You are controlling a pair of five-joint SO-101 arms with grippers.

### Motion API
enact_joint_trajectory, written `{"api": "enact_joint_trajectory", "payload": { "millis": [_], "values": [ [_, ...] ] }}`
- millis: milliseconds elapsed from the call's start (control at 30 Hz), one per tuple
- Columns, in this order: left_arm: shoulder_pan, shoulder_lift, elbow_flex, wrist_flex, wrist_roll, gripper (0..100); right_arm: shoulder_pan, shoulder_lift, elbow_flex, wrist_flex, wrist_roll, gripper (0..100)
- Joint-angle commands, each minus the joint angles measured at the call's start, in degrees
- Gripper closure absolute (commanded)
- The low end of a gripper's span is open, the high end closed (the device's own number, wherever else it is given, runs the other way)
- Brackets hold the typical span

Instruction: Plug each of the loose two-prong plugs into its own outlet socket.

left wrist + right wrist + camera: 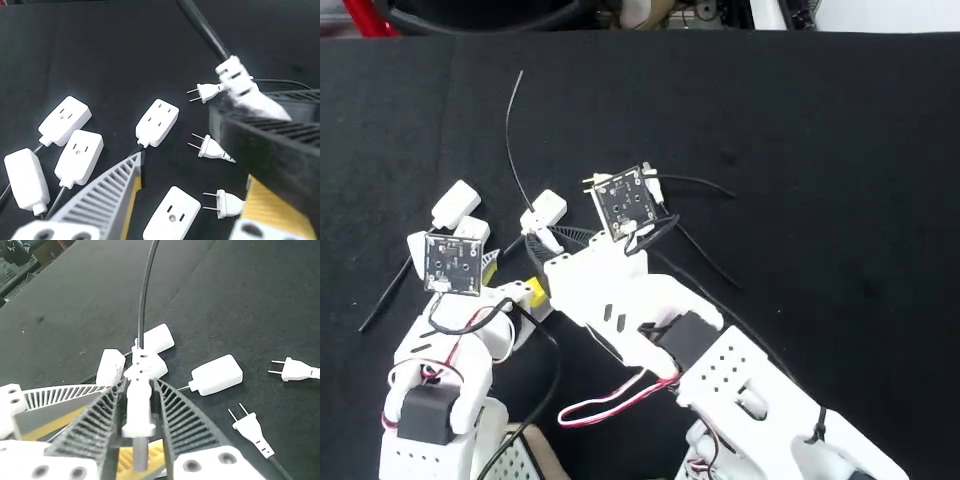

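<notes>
Bright diffuse light; barely any shadows on black table (820,150); white sockets (65,120) glare slightly

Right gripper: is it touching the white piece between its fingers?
Touching. Right wrist view: the right gripper has both fingers pressed against the white piece, no gap.

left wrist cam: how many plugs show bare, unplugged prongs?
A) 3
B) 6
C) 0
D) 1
A: three show exposed prongs, the upper plug, the middle plug and the lower plug, and none of the three is seated in a socket.
</notes>
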Motion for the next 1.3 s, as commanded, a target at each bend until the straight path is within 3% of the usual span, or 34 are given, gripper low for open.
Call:
{"api": "enact_joint_trajectory", "payload": {
  "millis": [0, 200, 533, 700, 867, 1267],
  "values": [
    [0.1, -0.5, -3.5, 1.0, -1.7, 68, 0.8, -0.3, -0.6, 1.4, -0.4, 98.7],
    [0.8, -0.5, -2.2, 6.8, -6.1, 68, 4.0, -0.3, -1.9, 1.6, -0.5, 98.7],
    [4.8, -0.5, -2.4, 6.5, -2.6, 68, 2.7, -0.3, -1.6, 1.6, -0.6, 98.7],
    [-2.1, -0.5, 1.7, -0.4, -3.3, 68, 2.6, -0.3, -2.5, 4.4, -0.3, 98.7],
    [-7.5, -0.5, 10.0, -10.5, -12.6, 68, 2.2, -0.2, -4.5, 10.7, 0.8, 98.7],
    [-22.1, -0.5, 7.9, 3.1, -21.5, 68, 2.3, 0.2, 1.2, 35.2, 21.6, 98.7]
  ]
}}
